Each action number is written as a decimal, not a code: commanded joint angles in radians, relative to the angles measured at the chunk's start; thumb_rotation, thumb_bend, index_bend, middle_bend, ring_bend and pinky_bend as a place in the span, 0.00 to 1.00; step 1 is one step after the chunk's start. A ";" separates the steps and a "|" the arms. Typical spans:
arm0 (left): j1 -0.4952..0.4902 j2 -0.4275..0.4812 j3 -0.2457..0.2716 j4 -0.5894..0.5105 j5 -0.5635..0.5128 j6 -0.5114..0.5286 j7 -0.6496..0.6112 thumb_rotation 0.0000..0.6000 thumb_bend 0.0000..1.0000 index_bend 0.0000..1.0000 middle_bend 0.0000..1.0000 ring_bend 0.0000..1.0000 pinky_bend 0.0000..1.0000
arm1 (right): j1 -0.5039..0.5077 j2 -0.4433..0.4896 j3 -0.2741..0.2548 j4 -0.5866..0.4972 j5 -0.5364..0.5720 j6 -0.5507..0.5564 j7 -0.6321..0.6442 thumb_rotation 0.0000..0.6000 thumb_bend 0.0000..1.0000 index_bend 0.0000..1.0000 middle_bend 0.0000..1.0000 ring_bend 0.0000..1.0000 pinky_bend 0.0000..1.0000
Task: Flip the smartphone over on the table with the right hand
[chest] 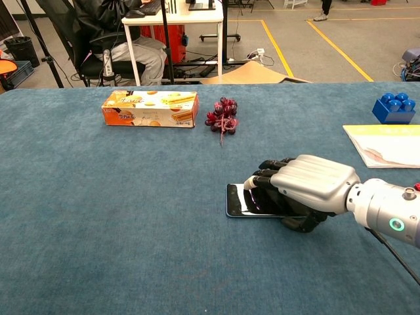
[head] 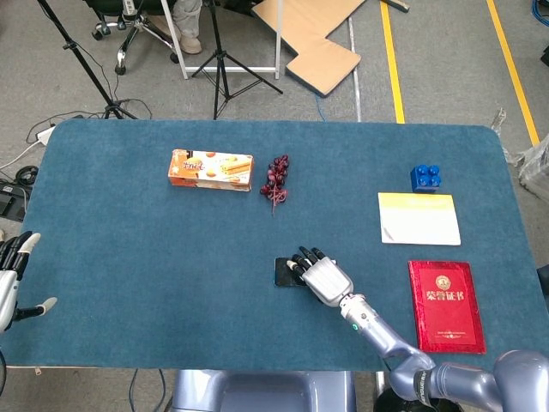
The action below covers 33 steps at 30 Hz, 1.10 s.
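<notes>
Just below the frame's centre in the chest view, our right hand (chest: 308,190) lies palm-down over the smartphone (chest: 246,202), fingers curled onto its top; whether they actually grip it, we cannot tell. The phone lies flat on the bench (chest: 98,216). If our fingers fail to hook an edge, it may slide instead of turning.

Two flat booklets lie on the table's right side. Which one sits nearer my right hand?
The yellow-topped white notebook, beside the blue toy brick, lies nearer the right hand. The red booklet, with the gold emblem, sits farther from it.
</notes>
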 commanded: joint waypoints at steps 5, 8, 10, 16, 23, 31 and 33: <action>-0.002 -0.001 0.000 0.003 -0.001 -0.003 -0.001 1.00 0.00 0.00 0.00 0.00 0.00 | 0.004 0.003 -0.009 0.009 -0.016 0.011 0.011 1.00 0.49 0.22 0.24 0.17 0.32; -0.002 0.000 0.000 0.003 -0.001 -0.002 -0.002 1.00 0.00 0.00 0.00 0.00 0.00 | 0.005 0.007 -0.010 0.006 -0.024 0.018 0.033 1.00 0.59 0.23 0.27 0.21 0.36; -0.002 0.000 0.000 0.003 -0.001 -0.002 -0.003 1.00 0.00 0.00 0.00 0.00 0.00 | 0.004 0.019 -0.010 -0.015 -0.032 0.026 0.075 1.00 0.64 0.24 0.29 0.22 0.37; -0.002 -0.001 0.001 0.003 0.000 0.000 0.000 1.00 0.00 0.00 0.00 0.00 0.00 | -0.003 0.070 -0.020 -0.101 -0.039 0.022 0.177 1.00 0.68 0.26 0.31 0.24 0.37; -0.001 -0.001 0.003 0.000 0.003 0.002 0.002 1.00 0.00 0.00 0.00 0.00 0.00 | -0.005 0.161 -0.009 -0.259 0.026 -0.029 0.311 1.00 0.69 0.26 0.31 0.24 0.37; -0.001 -0.002 0.005 -0.004 0.007 0.005 0.009 1.00 0.00 0.00 0.00 0.00 0.00 | 0.029 0.155 0.071 -0.208 0.196 -0.097 0.340 1.00 0.70 0.26 0.31 0.24 0.37; -0.001 -0.003 0.005 -0.004 0.006 0.005 0.009 1.00 0.00 0.00 0.00 0.00 0.00 | 0.040 0.140 0.089 -0.174 0.238 -0.108 0.330 1.00 0.70 0.26 0.31 0.24 0.37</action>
